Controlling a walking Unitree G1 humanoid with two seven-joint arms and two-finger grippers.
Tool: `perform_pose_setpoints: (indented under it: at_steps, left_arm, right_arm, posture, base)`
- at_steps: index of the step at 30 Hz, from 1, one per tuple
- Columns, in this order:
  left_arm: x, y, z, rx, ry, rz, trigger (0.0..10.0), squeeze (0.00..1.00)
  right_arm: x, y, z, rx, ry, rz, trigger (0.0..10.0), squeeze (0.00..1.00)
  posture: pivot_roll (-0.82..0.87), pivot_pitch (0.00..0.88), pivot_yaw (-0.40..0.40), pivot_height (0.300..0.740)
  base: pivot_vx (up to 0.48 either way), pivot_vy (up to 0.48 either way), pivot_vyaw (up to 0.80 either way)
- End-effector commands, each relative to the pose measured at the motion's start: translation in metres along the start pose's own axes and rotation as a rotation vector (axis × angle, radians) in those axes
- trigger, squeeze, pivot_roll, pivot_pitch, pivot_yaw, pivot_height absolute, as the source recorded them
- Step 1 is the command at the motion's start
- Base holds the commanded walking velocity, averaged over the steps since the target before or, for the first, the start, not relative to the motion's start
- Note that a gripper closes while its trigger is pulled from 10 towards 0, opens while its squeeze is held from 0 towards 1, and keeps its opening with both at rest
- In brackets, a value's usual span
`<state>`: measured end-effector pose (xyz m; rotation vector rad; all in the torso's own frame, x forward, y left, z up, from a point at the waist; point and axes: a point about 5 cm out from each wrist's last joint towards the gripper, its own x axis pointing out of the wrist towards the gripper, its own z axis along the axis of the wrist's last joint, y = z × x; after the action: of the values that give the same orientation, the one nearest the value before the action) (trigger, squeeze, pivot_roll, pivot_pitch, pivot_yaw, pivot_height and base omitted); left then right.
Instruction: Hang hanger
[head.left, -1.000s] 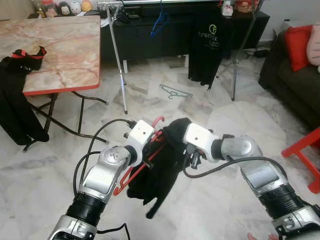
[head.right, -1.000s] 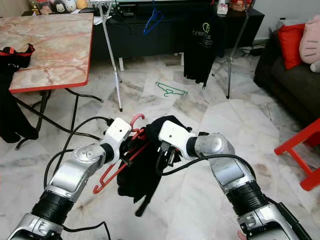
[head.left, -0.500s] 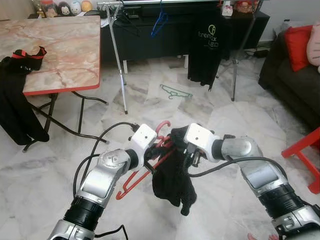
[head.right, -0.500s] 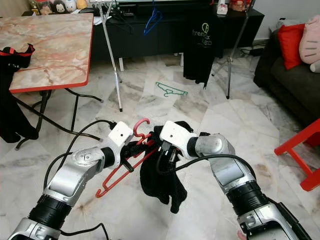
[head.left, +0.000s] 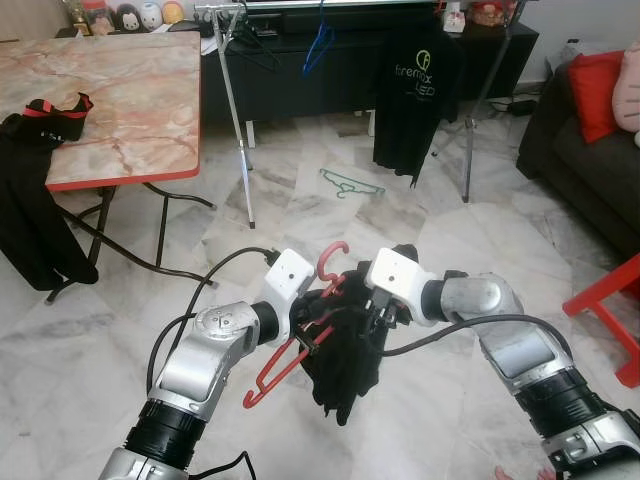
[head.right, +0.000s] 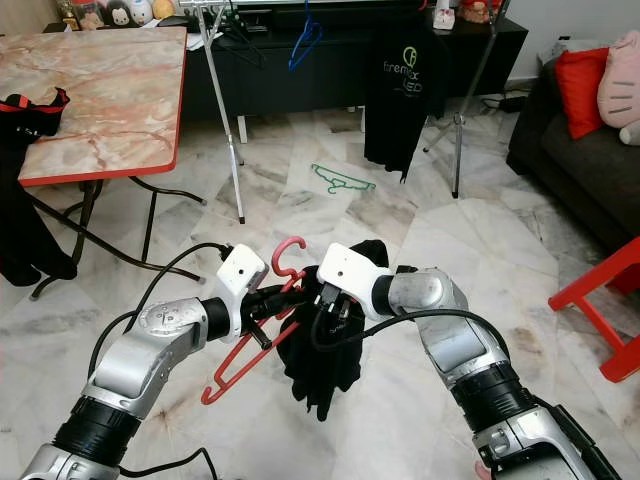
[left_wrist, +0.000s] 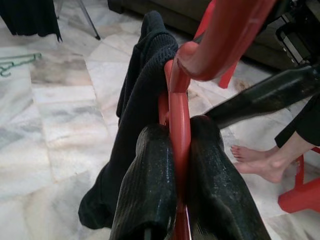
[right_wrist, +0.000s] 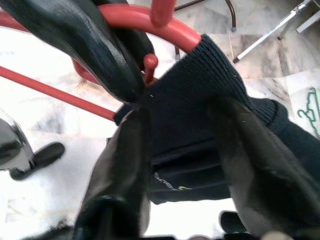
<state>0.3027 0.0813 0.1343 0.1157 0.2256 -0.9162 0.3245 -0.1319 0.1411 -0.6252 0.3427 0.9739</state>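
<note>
garment (head.left: 345, 350) bunched higher, left tool (head.left: 318, 312) gripping hanger (head.left: 285, 360)

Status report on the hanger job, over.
Left gripper shut on red hanger. Right gripper open at black garment draped there. Clothes rack ahead, path open.

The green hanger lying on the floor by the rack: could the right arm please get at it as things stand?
Probably not. The green hanger lies well beyond both arms, and the right end effector is open at the black garment draped over the red hanger.

Tilted red hanger (head.left: 290, 350), black garment (head.left: 345, 350) draped
</note>
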Motion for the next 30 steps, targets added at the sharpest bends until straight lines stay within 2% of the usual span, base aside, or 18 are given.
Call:
perform_pose_setpoints:
  at_steps: [1,3,5,11,13,16,17,18,24,30]
  left_arm:
    - [0.001,-0.006,0.012,0.045,-0.056,-0.037,10.0,0.0]
    - [-0.001,-0.002,0.005,0.05,-0.025,-0.029,10.0,0.0]
    - [-0.001,-0.002,0.003,0.049,-0.021,-0.028,10.0,0.0]
    - [-0.009,0.005,-0.011,0.041,0.027,-0.014,10.0,0.0]
    - [-0.009,0.005,-0.012,0.039,0.03,-0.013,10.0,0.0]
    - [-0.016,0.005,-0.018,0.038,0.059,-0.064,10.0,0.0]
    - [-0.019,0.004,-0.02,0.043,0.074,-0.094,10.0,0.0]
    - [-0.021,0.004,-0.022,0.046,0.08,-0.106,10.0,0.0]
    - [-0.031,-0.001,-0.03,0.071,0.128,-0.2,10.0,0.0]
    - [-0.035,-0.006,-0.026,0.089,0.12,-0.28,10.0,0.0]
  right_arm:
    - [-0.007,-0.004,0.015,-0.017,-0.073,-0.01,10.0,1.0]
    - [-0.019,-0.002,0.024,-0.027,-0.123,0.027,10.0,1.0]
    - [-0.021,-0.001,0.025,-0.031,-0.127,0.031,10.0,1.0]
    - [-0.041,-0.004,0.013,-0.06,-0.075,0.037,10.0,1.0]
    - [-0.042,-0.004,0.012,-0.06,-0.069,0.038,10.0,1.0]
    - [-0.05,-0.006,0.004,-0.067,-0.044,0.043,10.0,1.0]
    - [-0.054,-0.008,0.0,-0.073,-0.03,0.047,10.0,0.77]
    - [-0.056,-0.008,-0.001,-0.075,-0.024,0.055,10.0,0.0]
    - [-0.066,-0.007,-0.016,-0.098,0.031,0.181,10.0,0.0]
    - [-0.064,-0.003,-0.022,-0.037,-0.011,0.284,10.0,0.0]
  posture:
    - [-0.07,0.067,-0.049,0.74]
    - [-0.07,0.067,-0.049,0.74]
    - [-0.07,0.067,-0.049,0.74]
    - [-0.08,0.068,-0.048,0.74]
    - [-0.08,0.068,-0.048,0.74]
    - [-0.08,0.071,-0.049,0.74]
    - [-0.08,0.071,-0.048,0.74]
    - [-0.08,0.071,-0.048,0.74]
    - [-0.08,0.073,-0.048,0.74]
    - [-0.08,0.071,-0.049,0.74]
  base:
    - [0.0,0.0,0.0]
    - [0.0,0.0,0.0]
    - [0.0,0.0,0.0]
    - [0.0,0.0,0.0]
    - [0.0,0.0,0.0]
    - [0.0,0.0,0.0]
    - [0.0,0.0,0.0]
    - [0.0,0.0,0.0]
    - [0.0,0.0,0.0]
    - [0.0,0.0,0.0]
